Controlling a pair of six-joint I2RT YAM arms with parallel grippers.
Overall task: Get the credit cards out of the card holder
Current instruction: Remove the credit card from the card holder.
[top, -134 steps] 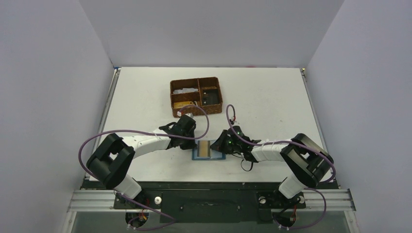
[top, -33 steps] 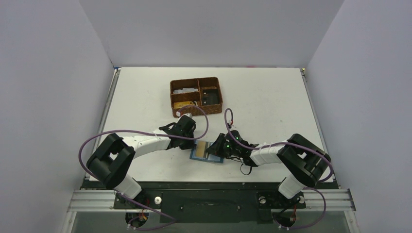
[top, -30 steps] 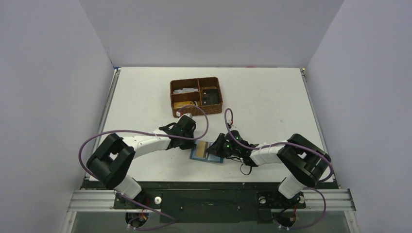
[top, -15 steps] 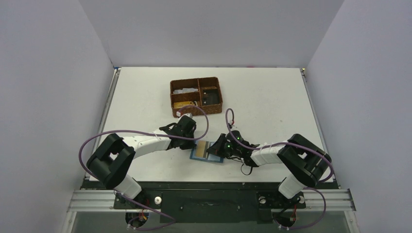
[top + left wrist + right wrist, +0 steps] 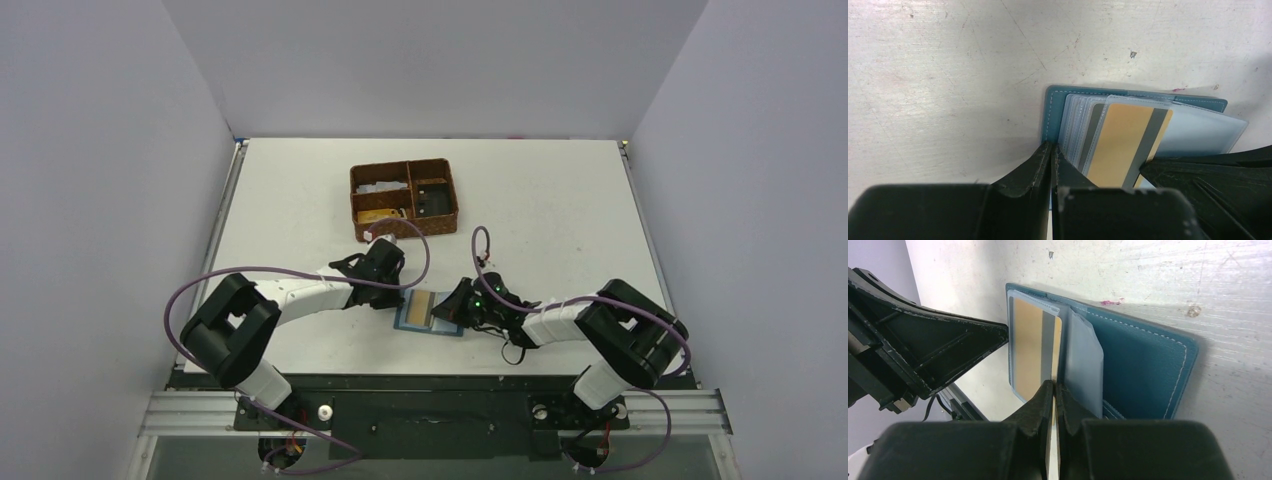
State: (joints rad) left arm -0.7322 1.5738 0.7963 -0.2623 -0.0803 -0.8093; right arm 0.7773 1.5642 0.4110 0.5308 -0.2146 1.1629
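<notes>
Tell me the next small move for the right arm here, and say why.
Probably draw the right gripper straight back toward its base, sliding the tan-gold card out of the card holder. Its jaws look closed on the card's near edge, most of the card is tucked inside, and the left gripper is shut at the holder's opposite edge, seemingly steadying it.

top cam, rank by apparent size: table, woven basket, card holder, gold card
Largest to smallest:
1. table
2. woven basket
3. card holder, partly covered but clearly smaller than the basket
4. gold card, narrower than the open holder under it
No close calls in this view.
</notes>
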